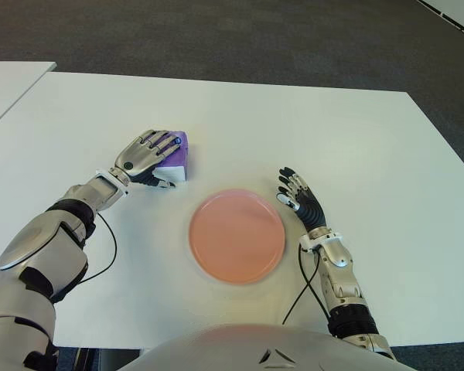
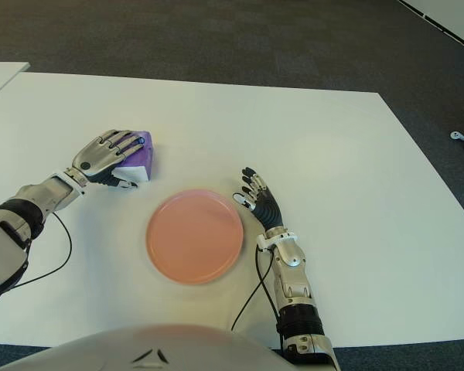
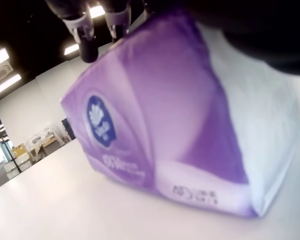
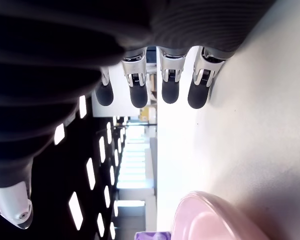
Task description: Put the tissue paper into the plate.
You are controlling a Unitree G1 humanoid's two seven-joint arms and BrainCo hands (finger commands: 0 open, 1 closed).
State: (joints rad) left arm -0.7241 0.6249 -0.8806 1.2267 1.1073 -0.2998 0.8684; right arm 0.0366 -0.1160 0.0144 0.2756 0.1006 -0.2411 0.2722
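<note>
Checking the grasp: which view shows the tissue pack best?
Left wrist view: the tissue pack fills the frame, label and fingertips over its far edge. Both eye views show the left robot hand covering most of it. Right wrist view catches only a purple sliver.

white table (image 1: 356,139) | second white table (image 1: 8,81) at left | dark carpet floor (image 1: 216,35)

Tissue pack (image 3: 155,125): round blue logo and small print, none legible
</note>
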